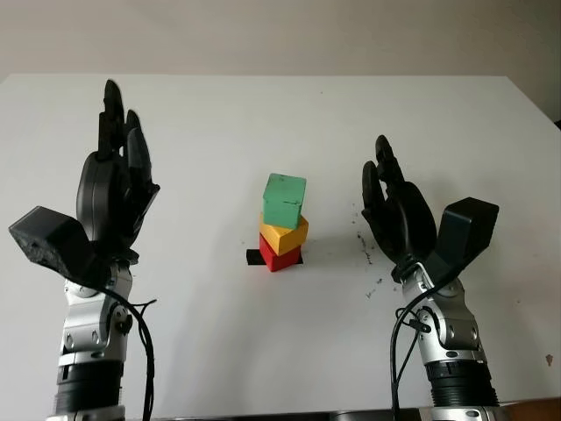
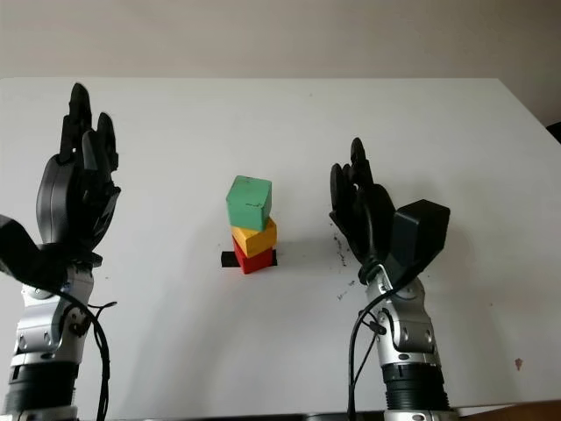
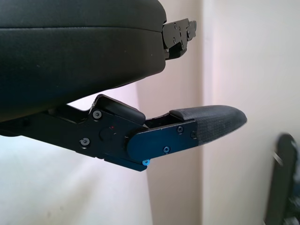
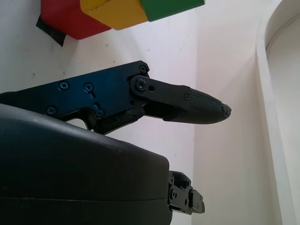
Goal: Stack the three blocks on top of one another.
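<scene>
Three blocks are seen stacked mid-table, green block (image 1: 285, 201) on yellow block (image 1: 283, 233) on red block (image 1: 277, 255), each slightly twisted, so both empty, uncurled hands, left hand (image 1: 116, 187) and right hand (image 1: 397, 213), are best kept well apart from it.

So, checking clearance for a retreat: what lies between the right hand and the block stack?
Only bare white table with a few dark specks; in the left eye view the open right hand stands apart from the stack.

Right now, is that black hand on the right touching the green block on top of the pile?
Apart. In the left eye view, bare white table shows between the right hand and the green block; the hand is open.
</scene>
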Robot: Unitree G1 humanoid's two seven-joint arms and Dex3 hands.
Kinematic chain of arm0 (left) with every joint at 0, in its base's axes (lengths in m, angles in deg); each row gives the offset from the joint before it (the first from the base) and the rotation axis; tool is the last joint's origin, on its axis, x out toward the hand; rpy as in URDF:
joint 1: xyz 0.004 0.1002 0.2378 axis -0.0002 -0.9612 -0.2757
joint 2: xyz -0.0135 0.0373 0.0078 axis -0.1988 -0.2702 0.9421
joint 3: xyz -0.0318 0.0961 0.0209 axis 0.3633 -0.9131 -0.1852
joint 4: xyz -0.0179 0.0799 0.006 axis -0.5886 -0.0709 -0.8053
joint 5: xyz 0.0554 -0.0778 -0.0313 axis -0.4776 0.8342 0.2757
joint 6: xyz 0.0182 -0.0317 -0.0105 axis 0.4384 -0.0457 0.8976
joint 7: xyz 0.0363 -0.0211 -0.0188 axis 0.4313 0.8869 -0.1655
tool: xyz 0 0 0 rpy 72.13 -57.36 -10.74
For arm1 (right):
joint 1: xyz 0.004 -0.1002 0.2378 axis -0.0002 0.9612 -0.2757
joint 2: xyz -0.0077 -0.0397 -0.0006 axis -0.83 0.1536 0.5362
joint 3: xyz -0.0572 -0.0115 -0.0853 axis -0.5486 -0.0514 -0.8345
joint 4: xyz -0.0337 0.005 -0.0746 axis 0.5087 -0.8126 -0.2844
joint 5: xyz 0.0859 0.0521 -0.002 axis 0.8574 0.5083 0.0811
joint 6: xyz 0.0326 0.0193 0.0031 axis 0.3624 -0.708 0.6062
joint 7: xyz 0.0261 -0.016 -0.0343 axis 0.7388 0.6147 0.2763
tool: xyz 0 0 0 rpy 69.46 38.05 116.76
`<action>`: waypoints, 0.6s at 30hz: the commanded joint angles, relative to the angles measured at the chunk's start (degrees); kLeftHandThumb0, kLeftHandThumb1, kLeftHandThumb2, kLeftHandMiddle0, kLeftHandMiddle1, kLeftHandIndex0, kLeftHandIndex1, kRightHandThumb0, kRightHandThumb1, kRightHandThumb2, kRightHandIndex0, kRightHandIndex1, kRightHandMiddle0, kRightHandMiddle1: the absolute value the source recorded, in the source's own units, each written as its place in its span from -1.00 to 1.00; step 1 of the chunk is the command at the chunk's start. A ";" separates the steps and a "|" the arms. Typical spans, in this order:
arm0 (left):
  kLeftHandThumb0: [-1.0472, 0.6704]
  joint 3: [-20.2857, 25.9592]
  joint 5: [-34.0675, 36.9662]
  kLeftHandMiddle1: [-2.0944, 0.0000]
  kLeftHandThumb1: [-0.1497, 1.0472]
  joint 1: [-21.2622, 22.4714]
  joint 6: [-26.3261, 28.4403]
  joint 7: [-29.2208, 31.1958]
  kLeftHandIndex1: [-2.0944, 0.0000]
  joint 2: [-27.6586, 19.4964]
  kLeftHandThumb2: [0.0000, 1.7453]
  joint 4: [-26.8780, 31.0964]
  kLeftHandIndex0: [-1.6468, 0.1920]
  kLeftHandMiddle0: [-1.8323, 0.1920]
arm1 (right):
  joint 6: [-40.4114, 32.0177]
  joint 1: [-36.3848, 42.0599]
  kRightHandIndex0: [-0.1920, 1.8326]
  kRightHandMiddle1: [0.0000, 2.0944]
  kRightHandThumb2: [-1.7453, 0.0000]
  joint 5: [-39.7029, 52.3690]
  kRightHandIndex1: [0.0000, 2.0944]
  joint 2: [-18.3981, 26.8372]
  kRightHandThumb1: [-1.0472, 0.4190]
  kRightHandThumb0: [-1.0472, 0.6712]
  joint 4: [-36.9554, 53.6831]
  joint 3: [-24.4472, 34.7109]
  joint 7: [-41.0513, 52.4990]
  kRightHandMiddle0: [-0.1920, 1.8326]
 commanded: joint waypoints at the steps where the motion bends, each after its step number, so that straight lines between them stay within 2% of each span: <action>1: -0.66 0.99 0.50 1.00 1.00 1.83 -1.04 0.15 1.00 -0.58 -0.22 -3.76 1.00 1.00 | -0.02 -0.87 -1.00 -1.00 0.26 -0.68 -1.00 0.25 -1.00 -0.54 1.98 -0.38 -0.48 -1.00; 4: -0.64 1.59 1.35 1.00 1.00 2.64 -1.78 1.13 1.00 -0.90 -0.23 -7.49 1.00 1.00 | -0.66 -0.85 -1.00 -1.00 0.26 -0.94 -1.00 -0.04 -1.00 -0.54 2.48 -0.40 -1.45 -1.00; 8: -0.63 1.45 2.28 0.99 1.00 1.94 -1.72 2.44 1.00 -0.70 -0.25 -8.76 1.00 1.00 | -1.79 -0.42 -1.00 -1.00 0.26 -1.69 -1.00 -0.28 -1.00 -0.53 3.94 -0.88 -2.53 -1.00; 12: -0.66 0.39 2.55 0.95 1.00 0.55 -0.23 3.60 0.96 -0.22 -0.33 -7.20 0.96 0.96 | -2.60 -0.36 -1.00 -1.00 0.26 -1.46 -1.00 -0.82 -1.00 -0.52 4.65 -0.94 -2.94 -1.00; 18: -0.65 -1.67 2.97 0.94 1.00 -1.74 2.27 6.00 0.94 0.16 -0.33 -2.68 0.92 0.93 | -3.61 -0.64 -1.00 -1.00 0.26 -2.07 -1.00 -1.11 -1.00 -0.53 5.08 -1.39 -3.54 -1.00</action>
